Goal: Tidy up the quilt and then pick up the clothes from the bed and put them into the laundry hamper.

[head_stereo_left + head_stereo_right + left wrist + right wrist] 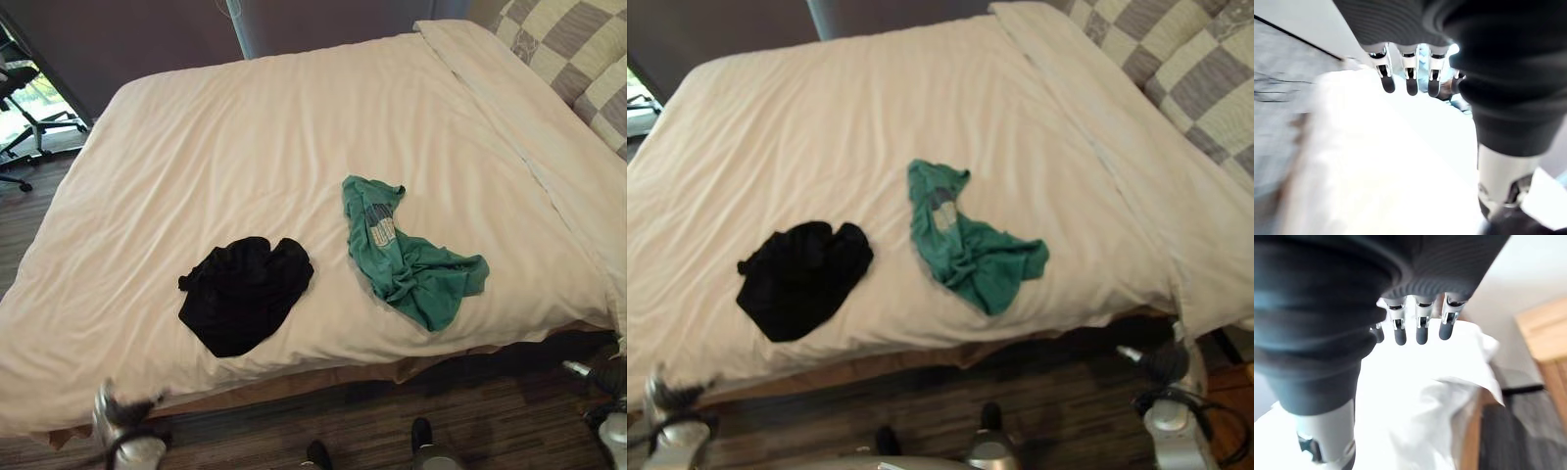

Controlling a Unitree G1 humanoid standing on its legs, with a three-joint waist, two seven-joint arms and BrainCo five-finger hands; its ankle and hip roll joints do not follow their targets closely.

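Left hand (1410, 73) and right hand (1420, 323): fingers relaxed, holding nothing, low at the bed's near edge. Quilt (294, 137) lies smooth. Black garment (245, 292) at 7 o'clock, green garment (407, 255) at 5 o'clock. Recommend bunching each fully before lifting.

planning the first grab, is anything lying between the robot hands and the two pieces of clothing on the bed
Nothing visible does. The black garment and the green shirt lie apart on the quilt near the bed's front edge. The left robot hand and right robot hand hang below that edge, with bare quilt between them and the clothes.
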